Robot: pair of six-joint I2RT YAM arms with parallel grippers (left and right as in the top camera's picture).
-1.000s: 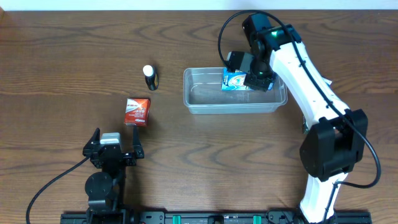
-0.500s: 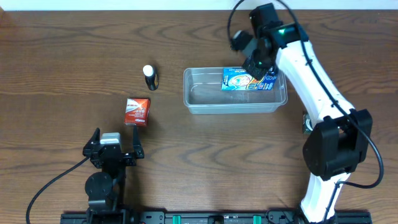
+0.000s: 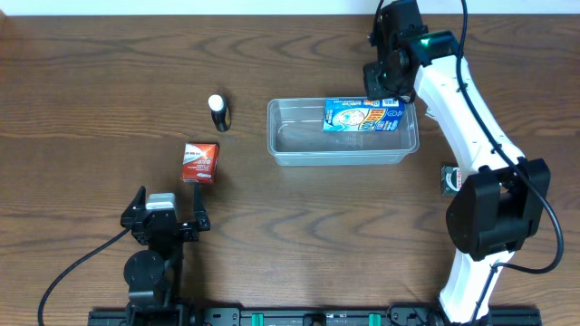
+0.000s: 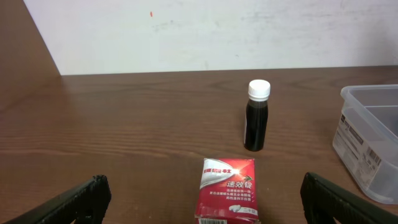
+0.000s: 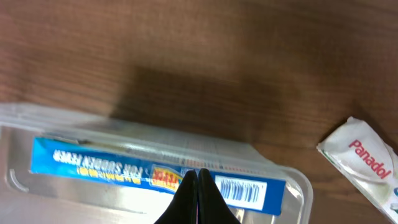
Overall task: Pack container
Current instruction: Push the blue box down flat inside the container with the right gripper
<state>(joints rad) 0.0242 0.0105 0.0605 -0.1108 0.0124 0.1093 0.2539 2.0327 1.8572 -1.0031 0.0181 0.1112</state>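
Right gripper [image 5: 197,180], fingers pressed together and empty, hovers above the container [image 3: 299,141] holding a blue box [image 3: 362,116]

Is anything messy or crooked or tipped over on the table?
Nothing is spilled or broken. Only the blue box looks a bit off: it is squeezed against the back wall of the container, in its right half, and may be leaning rather than flat. The little bottle stands upright.

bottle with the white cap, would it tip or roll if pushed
The bottle stands upright, tall and narrow, so a high nudge would probably tip it. Its round body would likely roll once down. It looks rigid, small, probably light.
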